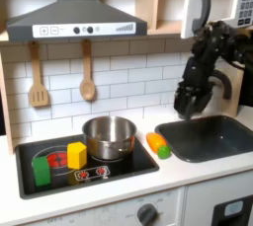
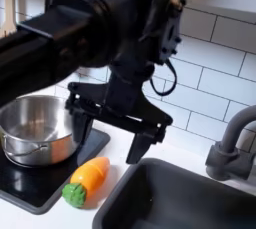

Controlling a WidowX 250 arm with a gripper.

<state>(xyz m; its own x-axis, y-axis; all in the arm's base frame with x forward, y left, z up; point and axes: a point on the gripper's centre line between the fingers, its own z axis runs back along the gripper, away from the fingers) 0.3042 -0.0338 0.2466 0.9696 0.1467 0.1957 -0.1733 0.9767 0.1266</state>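
Observation:
My black gripper (image 1: 187, 103) hangs in the air over the left part of the dark sink (image 1: 219, 148), close to the tiled wall. In the second exterior view the gripper (image 2: 107, 143) is open, with its two fingers (image 2: 136, 146) spread wide and nothing between them. An orange toy carrot (image 2: 86, 179) with a green end lies on the white counter below it, between the stove and the sink (image 2: 200, 213). In the first exterior view the carrot (image 1: 158, 144) is low and to the left of the gripper. A steel pot (image 1: 109, 135) stands on the stove.
The black stove top (image 1: 128, 166) also holds a green block (image 1: 42, 169) and a yellow block (image 1: 76, 155), and has printed red markings (image 1: 91, 174). A wooden spatula (image 1: 38, 80) and spoon (image 1: 87, 72) hang on the wall. A grey faucet (image 2: 234, 145) stands behind the sink.

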